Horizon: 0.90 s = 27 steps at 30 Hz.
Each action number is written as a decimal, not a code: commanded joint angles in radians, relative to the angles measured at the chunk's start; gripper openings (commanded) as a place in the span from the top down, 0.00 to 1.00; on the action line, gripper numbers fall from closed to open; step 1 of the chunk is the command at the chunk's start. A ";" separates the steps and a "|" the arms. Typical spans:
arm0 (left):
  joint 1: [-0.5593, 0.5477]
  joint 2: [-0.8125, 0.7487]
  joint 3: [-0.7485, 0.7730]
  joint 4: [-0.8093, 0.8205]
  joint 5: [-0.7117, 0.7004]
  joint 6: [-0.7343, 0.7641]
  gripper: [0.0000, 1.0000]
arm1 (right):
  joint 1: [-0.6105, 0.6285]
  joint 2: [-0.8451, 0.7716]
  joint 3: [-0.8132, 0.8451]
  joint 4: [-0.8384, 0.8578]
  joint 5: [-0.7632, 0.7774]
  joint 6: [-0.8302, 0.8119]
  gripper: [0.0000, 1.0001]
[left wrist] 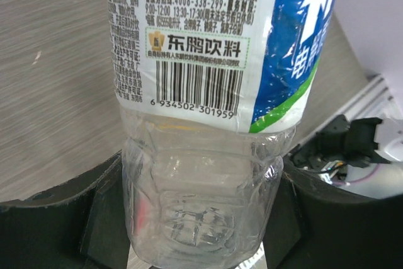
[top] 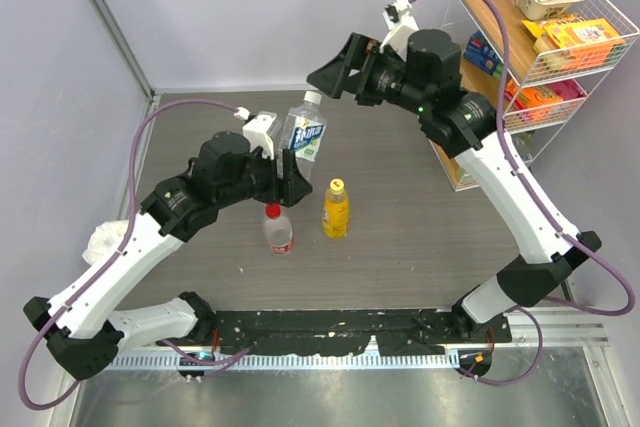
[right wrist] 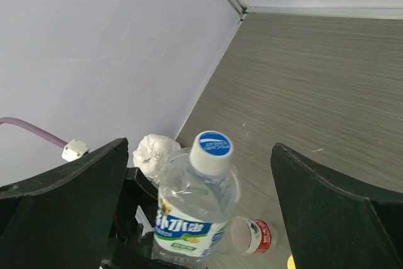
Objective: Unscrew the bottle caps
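Left jaws clamping blue-white bottle point(left wrist: 201, 174) base, left arm point(top: 140, 247) outstretched, right arm point(top: 510, 197) raised, right jaws wide apart near cap point(right wrist: 211, 149)

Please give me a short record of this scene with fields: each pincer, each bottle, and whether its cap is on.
left pincer: shut on the blue-label bottle, at its lower body; bottle tilted
right pincer: open, near the white-blue cap, not gripping it
white-blue cap: on its bottle
red-label bottle: upright on the table, red cap on
yellow bottle: upright on the table, yellow cap on
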 commanded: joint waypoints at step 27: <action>-0.201 0.104 0.106 -0.128 -0.537 0.053 0.98 | 0.113 0.135 0.102 -0.080 0.174 0.047 0.32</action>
